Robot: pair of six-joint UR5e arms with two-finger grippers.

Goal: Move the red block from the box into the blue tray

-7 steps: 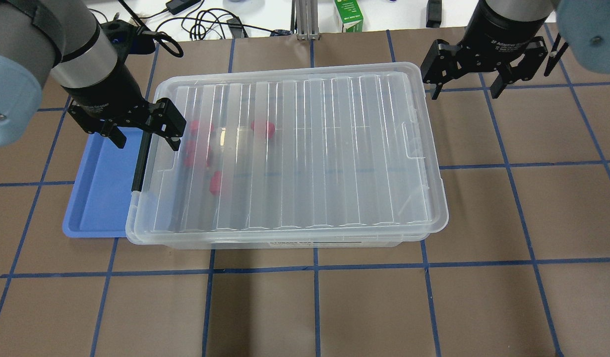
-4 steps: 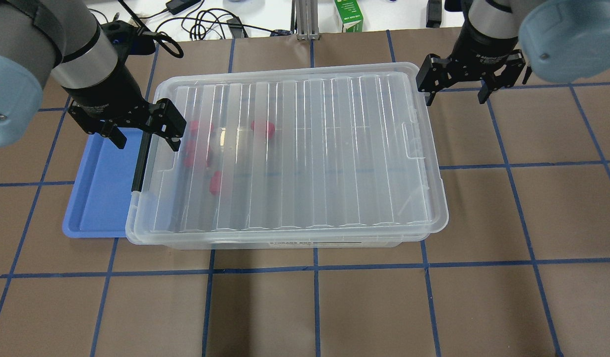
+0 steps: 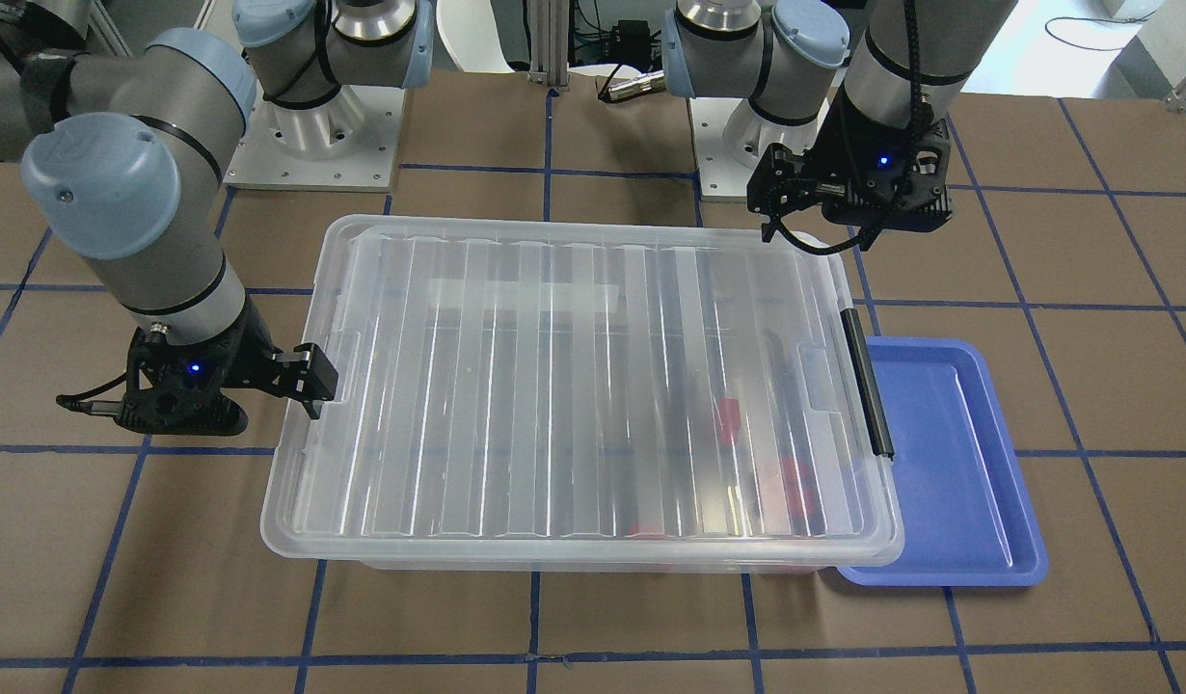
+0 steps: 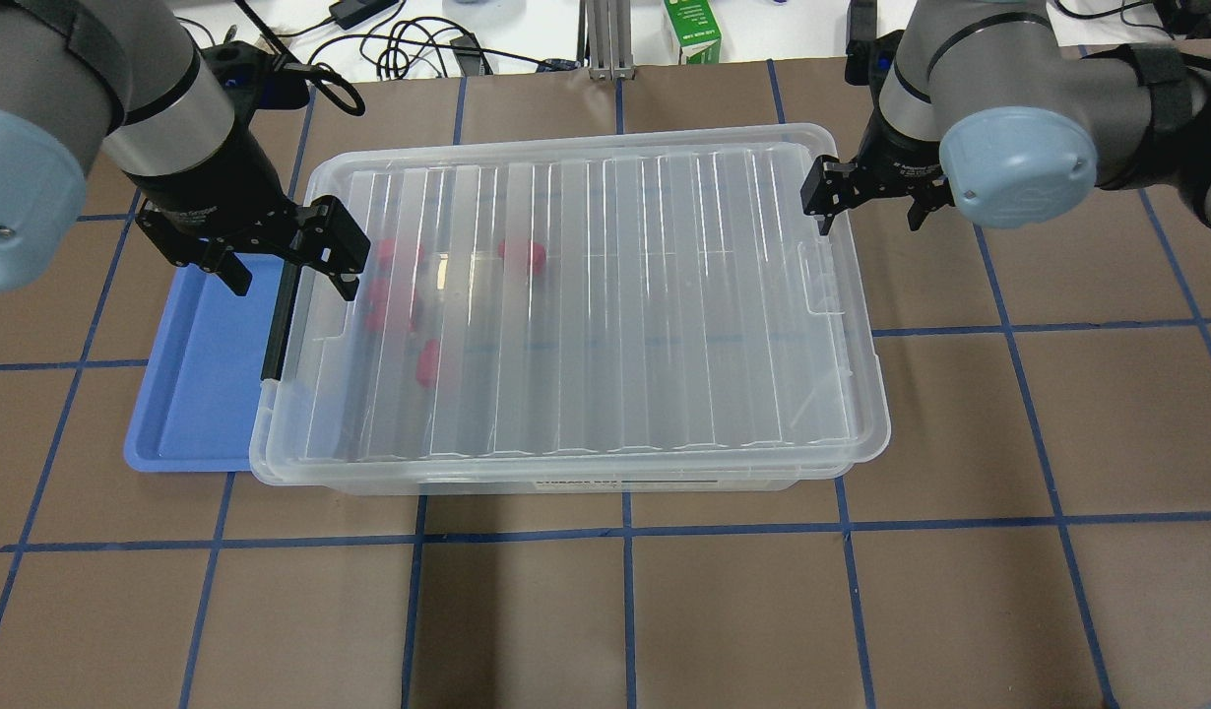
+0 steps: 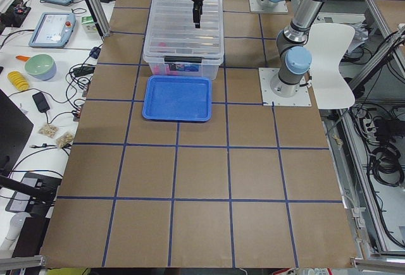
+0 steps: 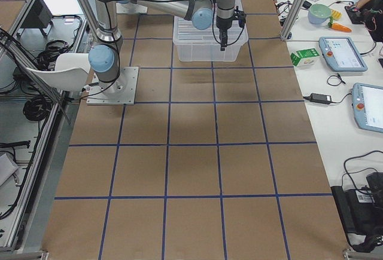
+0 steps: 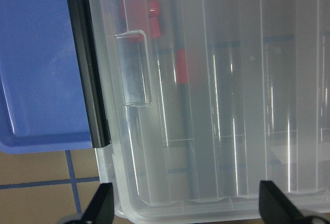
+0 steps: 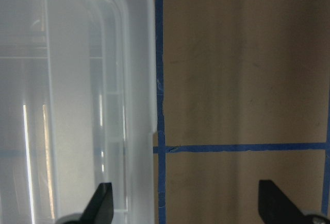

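Note:
The box (image 4: 586, 305) lies mid-table with its ribbed clear lid on. Several red blocks (image 4: 522, 254) show blurred through the lid near its left end; they also show in the left wrist view (image 7: 180, 65). The blue tray (image 4: 197, 384) lies against the box's left end, partly under its rim, beside the black bar (image 4: 279, 320). My left gripper (image 4: 290, 274) is open and high above that end's near corner, over tray and lid. My right gripper (image 4: 869, 212) is open above the middle of the box's right end, one finger over the lid's edge (image 8: 139, 80), the other over bare table.
A green carton (image 4: 691, 30), cables (image 4: 409, 44) and a metal post (image 4: 605, 39) sit beyond the table's far edge. Brown table paper with blue tape lines surrounds the box. In the front-facing view the tray (image 3: 950, 463) lies at the right.
My right gripper has moved left and toward the box, from over the table beyond the far right corner to above the middle of the box's right end. The left gripper, box and blocks have not moved.

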